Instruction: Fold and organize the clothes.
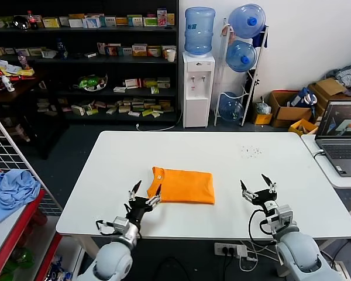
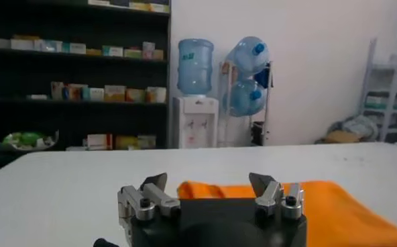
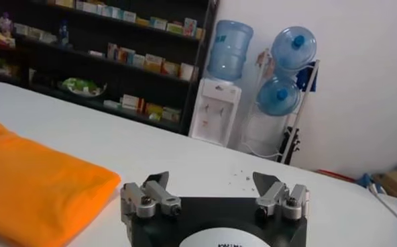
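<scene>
The orange T-shirt point(image 1: 183, 185) lies folded into a flat rectangle on the white table point(image 1: 222, 152), near the front middle. My left gripper point(image 1: 144, 192) is open and empty, just at the shirt's near left corner. In the left wrist view the shirt point(image 2: 332, 208) lies right beyond the open gripper point(image 2: 208, 181). My right gripper point(image 1: 257, 186) is open and empty, off the shirt's right side, above bare table. In the right wrist view the shirt point(image 3: 37, 191) lies to one side of the open gripper point(image 3: 210, 179).
A laptop point(image 1: 341, 133) stands on a side table at the right. A light blue cloth point(image 1: 10, 190) lies on a rack at the left. Shelves point(image 1: 88, 58), a water dispenser point(image 1: 198, 88) and bottles stand behind the table. Small specks point(image 1: 250, 151) lie on the table's far right.
</scene>
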{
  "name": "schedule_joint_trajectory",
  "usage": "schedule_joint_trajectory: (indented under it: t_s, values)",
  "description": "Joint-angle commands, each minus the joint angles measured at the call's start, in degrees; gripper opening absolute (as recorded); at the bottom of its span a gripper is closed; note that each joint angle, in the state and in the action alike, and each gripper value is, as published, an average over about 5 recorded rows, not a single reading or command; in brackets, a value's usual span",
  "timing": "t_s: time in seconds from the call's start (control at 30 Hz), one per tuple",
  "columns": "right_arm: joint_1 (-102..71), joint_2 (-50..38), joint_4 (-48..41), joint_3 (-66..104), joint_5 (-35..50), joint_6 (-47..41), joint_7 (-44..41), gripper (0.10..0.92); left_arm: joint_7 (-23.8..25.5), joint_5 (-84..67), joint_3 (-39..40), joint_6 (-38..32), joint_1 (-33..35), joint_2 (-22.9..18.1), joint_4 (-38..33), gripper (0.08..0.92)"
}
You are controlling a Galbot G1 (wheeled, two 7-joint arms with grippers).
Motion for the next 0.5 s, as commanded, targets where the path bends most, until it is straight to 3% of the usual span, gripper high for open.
schedule_joint_trajectory:
  t_s: [0.03, 0.5]
  values:
    - [-0.4, 3.8, 0.4, 3.6, -2.1, 0.6, -1.8, 0.823, 2.5, 8.7, -10.5, -3.1, 7.9, 5.7, -2.0, 0.823]
    - [-2.5, 9.0, 3.8, 9.2, -4.0, -5.1, -5.1, 0.823, 5.6, 13.0, -14.0, 0.3, 8.8, 3.5, -3.6, 0.823]
